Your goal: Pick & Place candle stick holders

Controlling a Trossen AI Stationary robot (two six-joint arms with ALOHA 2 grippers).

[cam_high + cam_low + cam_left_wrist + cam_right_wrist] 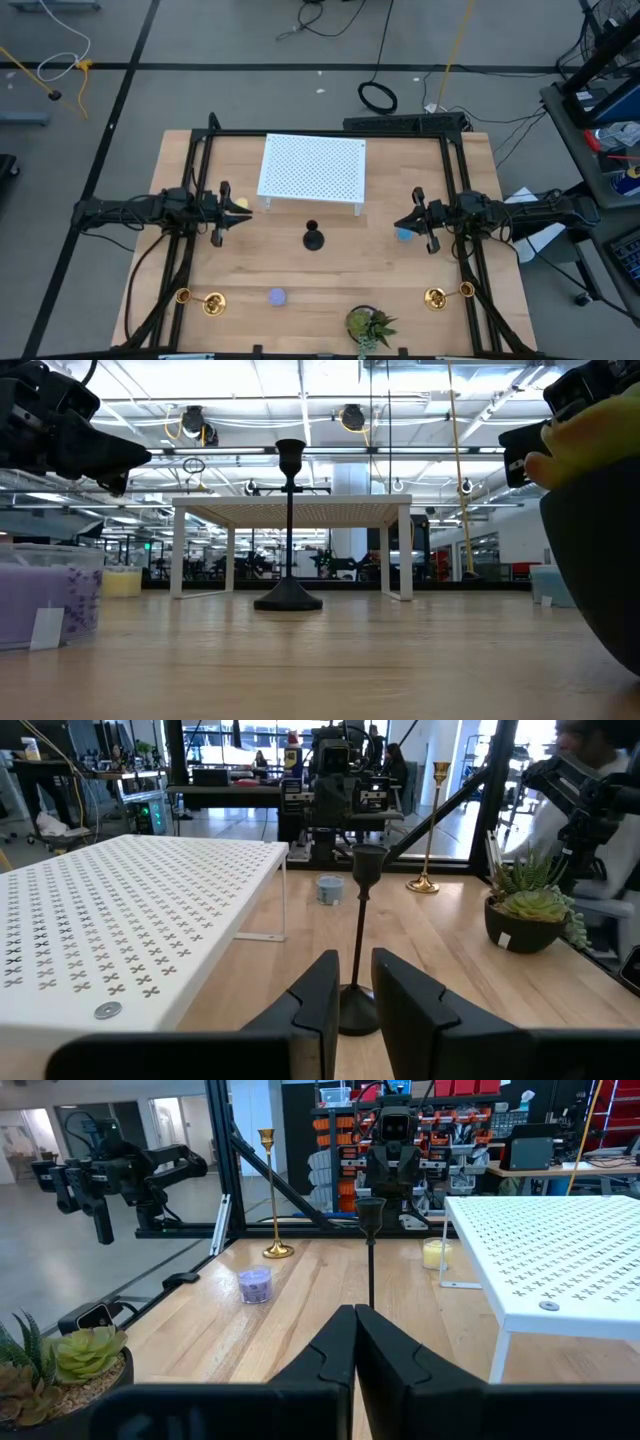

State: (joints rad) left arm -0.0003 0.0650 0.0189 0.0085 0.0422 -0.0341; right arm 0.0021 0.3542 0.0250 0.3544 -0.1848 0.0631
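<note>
Progress: nothing moved; black candlestick [313, 238] and both brass candlesticks [203, 300] [446, 296] stand free on surface [330, 280].
Left pincer [349, 988]: slightly parted, empty.
Right pincer [355, 1342]: closed, empty.

Black candlestick [313, 238] upright mid-table, two gold candlesticks [200, 299] [447, 296] upright near front corners

We hold both arms level, facing inward: left gripper [236, 214] slightly parted, right gripper [405, 225] with fingers pressed together.
</note>
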